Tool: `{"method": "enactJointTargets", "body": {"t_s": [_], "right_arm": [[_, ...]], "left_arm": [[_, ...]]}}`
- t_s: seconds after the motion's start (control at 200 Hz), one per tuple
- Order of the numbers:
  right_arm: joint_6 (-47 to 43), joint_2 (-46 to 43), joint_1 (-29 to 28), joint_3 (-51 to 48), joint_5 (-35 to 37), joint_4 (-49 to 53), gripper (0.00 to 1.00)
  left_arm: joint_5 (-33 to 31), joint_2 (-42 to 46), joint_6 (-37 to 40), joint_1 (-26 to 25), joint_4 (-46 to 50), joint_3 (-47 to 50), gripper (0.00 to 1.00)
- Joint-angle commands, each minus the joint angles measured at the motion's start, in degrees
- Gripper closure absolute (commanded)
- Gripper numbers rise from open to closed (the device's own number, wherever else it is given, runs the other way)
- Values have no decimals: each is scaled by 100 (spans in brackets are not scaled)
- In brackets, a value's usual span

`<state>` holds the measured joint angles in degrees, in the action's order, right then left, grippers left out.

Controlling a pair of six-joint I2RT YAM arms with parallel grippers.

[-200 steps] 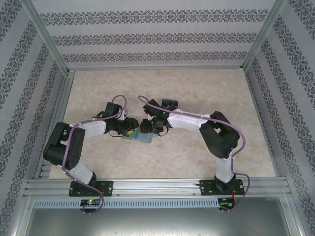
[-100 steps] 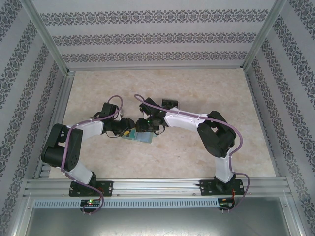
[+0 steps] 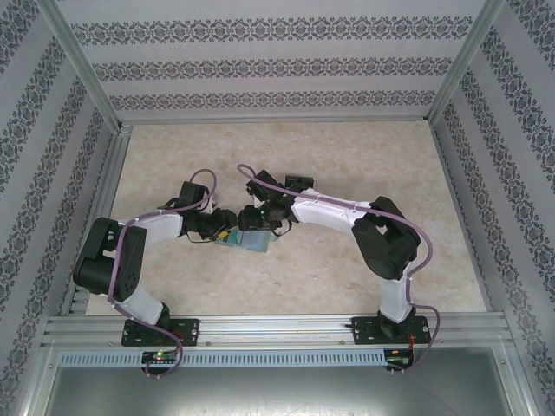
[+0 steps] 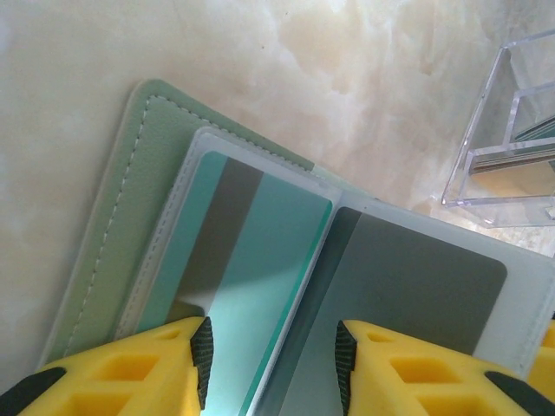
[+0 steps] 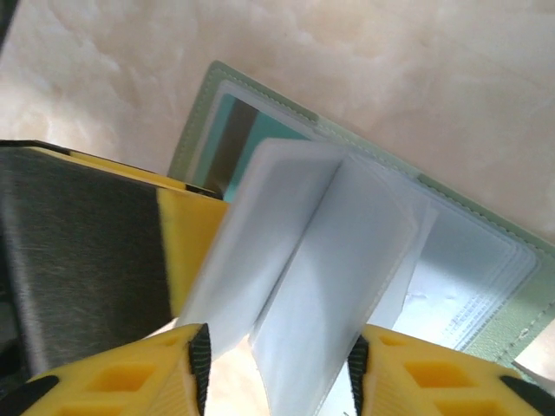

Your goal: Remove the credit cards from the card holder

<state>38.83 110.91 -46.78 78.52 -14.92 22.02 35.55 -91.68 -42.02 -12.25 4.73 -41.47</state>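
The dull-green card holder (image 4: 130, 199) lies open on the table, small in the top view (image 3: 251, 245). Its clear sleeves hold a teal credit card (image 4: 260, 251) and a grey one (image 4: 408, 286). My left gripper (image 4: 270, 355) hovers low over these sleeves, half open, its fingers straddling the fold between the two cards. My right gripper (image 5: 276, 368) is half open too, with a few pale empty sleeves (image 5: 321, 251) standing up loosely between its fingers. The teal card (image 5: 230, 139) peeks out behind them. The two grippers meet over the holder (image 3: 227, 230) (image 3: 254, 224).
A clear acrylic box (image 4: 512, 130) stands on the marble-patterned table just beyond the holder. A dark object (image 3: 299, 183) sits behind the right wrist. Patterned walls and metal rails enclose the table.
The right gripper's jaws have spread wider around the upright sleeves, and the right wrist has edged left over the holder. The left arm has barely moved.
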Motion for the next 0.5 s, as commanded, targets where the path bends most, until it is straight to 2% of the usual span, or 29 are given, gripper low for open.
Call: {"method": "enactJointTargets", "body": {"t_s": [0.0,0.165,0.39,0.5], "right_arm": [[17,-74,-107,113,-147,-124,49],[6,-47,-137,199,-82,-58,46],[-103,-531,-190,32,872,166,45],[-199,-642,-232,40,982,159,45]], "left_arm": [[-20,-79,141,65,134,71,56],[-191,-69,189,67,272,61,57],[-283,-104,209,68,349,47,58],[-282,-117,212,69,355,36,58]]}}
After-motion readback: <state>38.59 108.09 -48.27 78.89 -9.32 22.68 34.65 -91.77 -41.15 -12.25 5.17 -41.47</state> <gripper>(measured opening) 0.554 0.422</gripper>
